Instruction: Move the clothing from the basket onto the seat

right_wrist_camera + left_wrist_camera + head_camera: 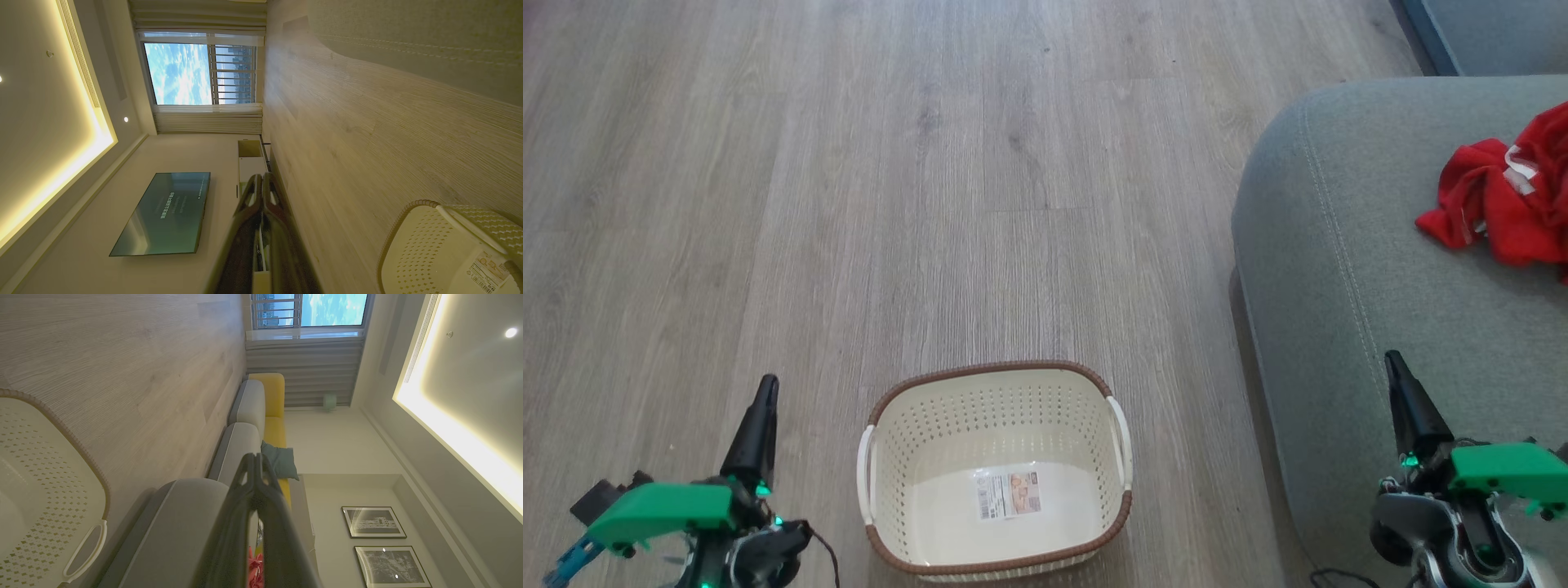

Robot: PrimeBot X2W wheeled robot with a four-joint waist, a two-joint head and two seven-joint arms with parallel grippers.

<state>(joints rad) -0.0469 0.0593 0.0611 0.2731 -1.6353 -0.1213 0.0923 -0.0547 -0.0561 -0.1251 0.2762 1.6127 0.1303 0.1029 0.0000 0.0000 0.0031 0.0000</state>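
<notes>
One basket [992, 367], two white handles [1125, 445], one paper label [1009, 494]. One red heap of clothing [1503, 196], garment count unclear. One grey seat [1339, 245]. Two claws: left claw [766, 388], right claw [1393, 361]. Two framed pictures [374, 522], one television [167, 212].

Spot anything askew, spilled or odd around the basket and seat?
Nothing stands out. The basket stands upright on the floor, empty but for its paper label. The red clothing lies crumpled on the grey seat. The left claw and right claw are shut, holding nothing.

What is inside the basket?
The basket holds just a paper label lying flat on its bottom. There are no clothes in it: the red clothing lies on the grey seat. The inner face of the basket's near wall is hidden behind its own rim.
</notes>
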